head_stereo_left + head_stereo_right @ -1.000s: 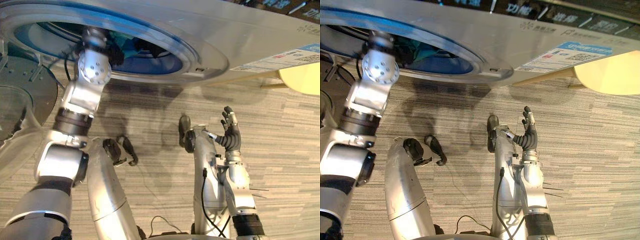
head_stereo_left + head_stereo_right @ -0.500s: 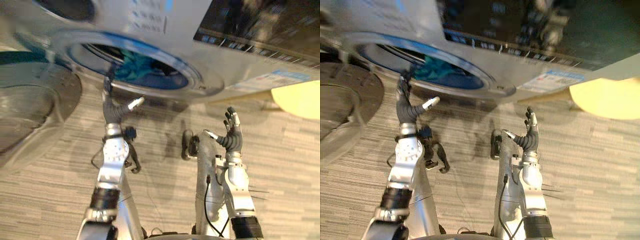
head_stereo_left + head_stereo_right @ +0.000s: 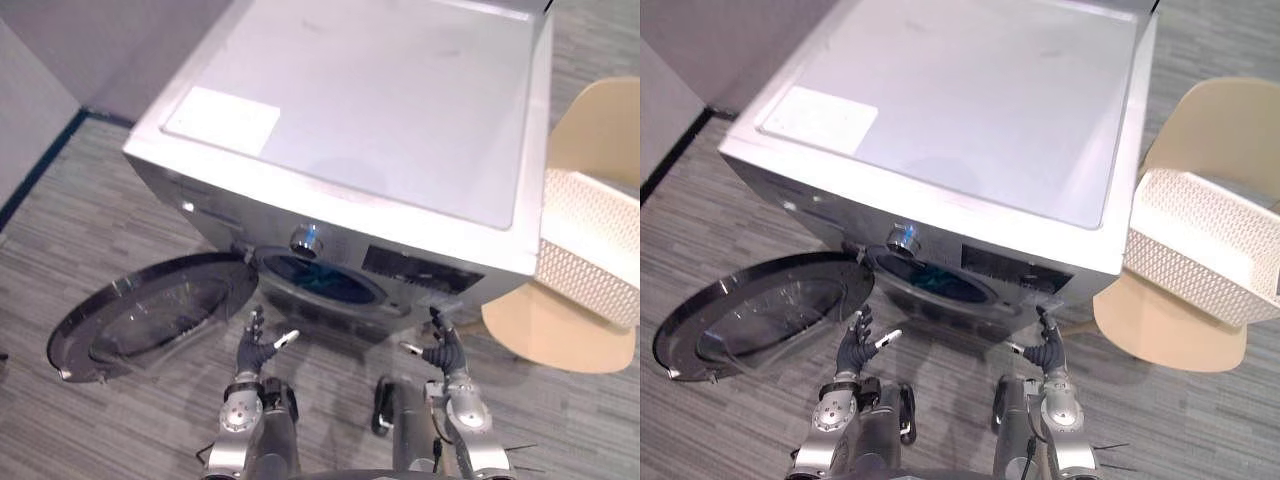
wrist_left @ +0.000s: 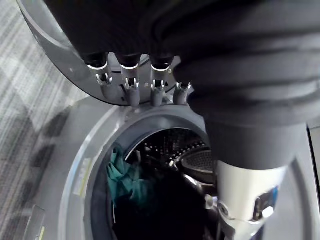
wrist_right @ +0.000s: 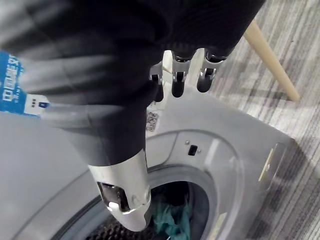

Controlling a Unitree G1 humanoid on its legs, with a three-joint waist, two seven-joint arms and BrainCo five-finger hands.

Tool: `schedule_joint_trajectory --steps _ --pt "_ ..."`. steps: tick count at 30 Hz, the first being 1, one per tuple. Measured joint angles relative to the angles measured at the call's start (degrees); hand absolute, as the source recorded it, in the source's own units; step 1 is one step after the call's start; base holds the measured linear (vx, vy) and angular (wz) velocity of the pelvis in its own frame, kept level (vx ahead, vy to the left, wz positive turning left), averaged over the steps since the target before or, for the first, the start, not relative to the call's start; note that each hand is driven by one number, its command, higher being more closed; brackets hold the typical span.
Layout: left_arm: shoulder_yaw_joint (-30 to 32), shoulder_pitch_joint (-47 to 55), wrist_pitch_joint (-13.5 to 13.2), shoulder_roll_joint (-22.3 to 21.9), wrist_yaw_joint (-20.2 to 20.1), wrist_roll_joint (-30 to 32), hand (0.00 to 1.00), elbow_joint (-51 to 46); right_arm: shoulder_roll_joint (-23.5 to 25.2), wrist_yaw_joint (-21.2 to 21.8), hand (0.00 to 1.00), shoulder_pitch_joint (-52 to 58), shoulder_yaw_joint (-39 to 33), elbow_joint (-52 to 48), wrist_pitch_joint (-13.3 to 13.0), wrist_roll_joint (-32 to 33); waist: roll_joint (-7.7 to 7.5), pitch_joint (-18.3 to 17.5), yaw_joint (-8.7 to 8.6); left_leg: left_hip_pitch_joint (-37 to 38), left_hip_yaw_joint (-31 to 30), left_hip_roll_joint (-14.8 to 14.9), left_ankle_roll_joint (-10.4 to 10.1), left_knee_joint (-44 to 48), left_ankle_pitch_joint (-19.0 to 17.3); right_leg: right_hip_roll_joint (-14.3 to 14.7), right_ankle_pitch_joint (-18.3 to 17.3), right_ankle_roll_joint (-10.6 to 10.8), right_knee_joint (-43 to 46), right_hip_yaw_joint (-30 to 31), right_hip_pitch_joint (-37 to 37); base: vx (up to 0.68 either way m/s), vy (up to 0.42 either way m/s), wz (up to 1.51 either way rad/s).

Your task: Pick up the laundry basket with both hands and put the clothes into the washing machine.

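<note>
The silver washing machine [image 3: 350,110] stands in front of me, its round door [image 3: 150,315] swung open to the left. Teal and dark clothes [image 4: 125,175] lie inside the drum [image 3: 320,285]; the teal cloth [image 5: 170,217] also shows in the right wrist view. My left hand [image 3: 255,350] is raised just below the drum opening, open and holding nothing, fingers [image 4: 130,87] straight. My right hand [image 3: 440,350] is raised at the opening's right side, open too, fingers [image 5: 180,75] straight. The white laundry basket [image 3: 1200,255] rests on a beige chair [image 3: 1170,330] right of the machine.
The open door takes up the floor space at the left of the machine. The chair with the basket stands close against the machine's right side. A grey wall with a dark skirting [image 3: 40,160] runs along the far left.
The camera has pulled up and back, so the whole machine top now shows. My left arm has come out of the drum opening; both hands now stand raised in front of the machine.
</note>
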Motion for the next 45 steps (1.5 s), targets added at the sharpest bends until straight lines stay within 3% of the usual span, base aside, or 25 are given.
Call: schedule_joint_trajectory --steps 2,4,9,15,17,18,19,20,22,23,24,25,26,27,29,30,32,33,34,35,36,38,40,45 --pt "0.76 -0.22 0.43 0.88 -0.55 0.12 0.00 5.36 -0.65 0.11 0.00 -1.31 -1.41 7.35 0.21 0.08 0.37 -2.27 -0.08 5.92 1.28 -1.06 0.12 -10.08 4.49 1.16 4.81 0.50 -10.63 -0.02 5.84 0.16 0.034 -0.10" --pt "0.97 -0.59 0.62 1.90 -1.47 0.42 0.00 8.18 -1.21 0.36 0.00 -2.26 -2.75 10.83 0.93 0.10 0.73 -2.54 -0.07 9.10 2.09 -1.82 0.17 -13.89 5.94 1.75 7.38 0.92 -15.67 0.00 9.34 0.11 0.064 -0.14" --pt "2.75 -0.65 0.68 3.47 -1.97 0.47 0.00 11.67 -2.63 1.14 0.00 -3.17 -4.51 16.53 1.61 0.18 0.91 -2.73 -0.65 14.56 2.51 -3.12 0.46 -16.10 6.19 1.95 10.17 1.83 -21.43 0.43 16.02 0.05 0.074 -0.07" --pt "2.41 -3.57 0.68 4.96 -2.58 0.50 0.00 13.58 -2.75 0.91 0.00 -8.83 -4.12 19.52 2.17 0.58 0.10 -2.06 -0.70 10.09 5.65 -4.73 2.54 -16.99 8.40 1.30 16.85 0.98 -21.97 3.98 8.57 -0.14 0.055 -0.38" --pt "2.02 -5.76 0.63 4.83 -2.63 0.53 0.00 13.25 -3.20 0.89 0.00 -8.74 -4.09 19.35 2.26 1.57 -0.47 -1.12 -0.19 8.37 4.23 -5.26 4.90 -16.45 8.15 0.53 18.08 2.26 -19.79 4.71 6.45 -0.23 0.087 -0.20" --pt "2.35 -6.22 0.61 4.76 -2.63 0.49 0.00 13.05 -3.09 0.90 0.00 -8.85 -4.10 19.33 2.28 1.77 -0.55 -0.11 -0.25 8.77 5.03 -5.16 5.06 -15.95 8.07 0.29 12.70 2.43 -13.20 4.69 5.86 -0.23 0.052 0.10" --pt "2.18 -5.96 0.60 4.74 -2.63 0.50 0.00 12.00 -2.92 0.91 0.00 -7.12 -4.13 19.35 2.31 1.84 -0.69 0.42 -0.54 8.69 4.22 -5.66 5.35 -14.68 8.32 -0.10 3.24 1.35 4.36 4.23 4.32 -0.19 -0.016 0.53" --pt "2.28 -4.59 0.59 4.42 -2.61 0.49 0.00 10.54 -2.48 0.92 0.00 -5.53 -4.18 19.69 2.34 1.87 -1.55 0.24 -0.33 9.00 3.08 -6.41 5.76 -14.54 9.02 -0.13 -1.11 2.49 12.92 3.76 6.84 -0.17 -0.024 0.64" --pt "2.43 -2.03 0.59 4.27 -2.54 0.48 0.00 8.32 -1.57 0.93 0.00 -5.00 -4.05 19.71 2.28 1.87 -3.45 -0.90 1.08 7.69 3.44 -7.39 5.82 -13.00 9.80 0.25 -5.14 2.41 11.62 2.21 11.54 -0.12 -0.077 0.04" --pt "2.80 -1.33 0.66 4.27 -2.36 0.44 0.00 8.08 -1.69 0.85 0.00 -6.19 -4.07 19.64 2.17 1.89 -4.25 -1.55 2.74 4.77 4.67 -7.17 5.64 -11.04 10.02 1.67 -6.76 2.17 3.21 2.91 12.64 -0.17 -0.083 -0.53" --pt "2.74 -1.24 0.71 3.75 -2.34 0.45 0.00 8.05 -1.91 0.68 0.00 -7.03 -4.12 19.43 2.10 1.96 -3.48 -1.58 3.62 3.14 5.23 -6.86 5.36 -10.76 10.43 2.79 -6.68 1.88 -1.25 3.24 12.88 -0.25 -0.037 -0.59" --pt "2.36 -1.62 0.86 2.30 -2.31 0.44 0.00 7.99 -2.48 0.09 0.00 -8.56 -4.31 19.10 2.01 2.46 -1.09 -0.63 4.06 0.71 4.93 -5.64 5.52 -10.94 11.54 4.51 -4.58 -1.05 -8.25 3.07 14.23 -0.29 0.009 -0.15" --pt "1.22 -1.96 1.04 0.78 -2.16 0.41 0.00 7.10 -2.68 -0.66 0.00 -8.90 -5.12 19.04 2.21 2.82 1.17 1.18 4.05 0.17 3.21 -4.88 4.01 -11.89 12.78 5.63 -2.20 -1.52 -11.18 1.52 15.24 -0.35 0.009 0.16" --pt "-0.14 -1.75 1.08 0.24 -1.86 0.41 0.00 6.34 -2.19 -0.98 0.00 -8.17 -5.37 19.12 2.48 3.41 1.43 1.48 3.88 0.36 2.20 -4.93 2.54 -13.02 13.91 5.65 -1.85 -1.57 -10.93 1.01 15.16 -0.29 -0.013 0.44" --pt "-1.92 -0.86 1.11 -0.27 -1.31 0.43 0.00 4.64 -1.32 -1.48 0.00 -6.48 -5.36 18.96 2.76 3.62 1.32 1.41 2.96 0.94 0.15 -5.55 0.36 -16.05 15.74 4.97 -1.33 -2.33 -10.69 -1.82 15.16 -0.25 -0.035 0.64" --pt "-3.05 -0.68 1.13 -0.39 -1.38 0.46 0.00 2.58 -1.04 -1.52 0.00 -5.77 -5.64 18.83 2.76 3.67 0.52 1.71 2.55 0.80 0.40 -5.97 0.28 -15.97 15.14 3.95 -0.72 -2.85 -11.01 -3.53 15.14 -0.26 0.016 0.69" --pt "-4.16 -0.55 1.19 -0.26 -1.34 0.47 0.00 -1.86 -0.31 -1.59 0.00 -5.17 -6.49 18.84 2.84 3.70 -1.24 2.29 2.45 -0.59 0.90 -5.61 3.96 -5.63 12.49 1.58 0.22 -2.46 -10.73 -4.87 15.07 -0.17 0.098 0.56" --pt "-4.60 -0.23 1.09 -0.37 -1.34 0.46 0.00 -4.19 -0.59 -1.59 0.00 -4.78 -6.55 18.49 2.85 3.70 -1.50 2.08 2.15 0.12 0.64 -4.57 4.62 -1.03 10.87 0.59 0.93 -1.61 -10.87 -5.20 14.86 -0.11 0.149 0.41" --pt "-4.76 -0.25 1.06 -0.50 -1.30 0.46 0.00 -5.04 -0.78 -1.60 0.00 -4.53 -6.57 18.00 2.83 3.70 -1.37 2.02 1.97 1.09 0.11 -3.80 3.84 -0.36 9.11 0.41 1.21 -1.17 -11.03 -5.29 14.68 -0.14 0.231 0.23" --pt "-5.07 -0.63 1.02 -0.63 -1.20 0.49 0.00 -6.00 -1.10 -1.59 0.00 -4.11 -6.70 17.47 2.72 3.70 0.18 1.38 1.68 3.04 -2.24 -3.53 2.18 -2.45 5.99 0.50 1.46 -0.67 -11.37 -5.43 14.15 -0.08 0.208 0.07" --pt "-5.30 -1.06 1.03 -0.66 -1.19 0.49 0.00 -6.10 -1.48 -1.59 0.00 -4.24 -6.81 17.49 2.70 3.70 1.02 1.29 1.58 4.29 -4.06 -3.60 2.19 -5.19 4.23 0.77 1.92 0.08 -11.81 -5.39 14.23 -0.09 0.262 0.00" --pt "-6.92 -2.34 1.19 1.34 -0.59 1.13 0.00 -8.26 -0.06 -1.40 0.00 -4.06 -6.74 18.46 2.72 3.70 -0.87 0.29 1.12 6.33 -3.89 -7.05 2.70 -12.00 6.29 -0.80 4.84 2.17 -16.71 -5.00 15.56 -0.04 0.208 0.13" --pt "-6.96 -3.37 1.18 2.35 0.55 2.96 0.00 -11.45 0.45 -1.43 0.00 -3.57 -6.81 18.99 2.70 3.70 -1.65 -0.35 -0.11 7.01 -4.06 -9.25 2.99 -15.13 7.00 -2.22 6.82 2.78 -19.58 -5.03 16.43 0.02 0.172 0.39" --pt "-4.51 -11.34 1.14 6.14 4.82 9.23 0.00 -14.07 0.24 -1.39 0.00 -3.85 -6.56 19.09 2.69 3.55 -1.23 -0.69 -0.59 9.26 -2.16 -11.55 5.17 -19.84 10.20 -3.41 9.55 3.33 -24.37 -3.33 17.70 0.06 0.121 -0.05"
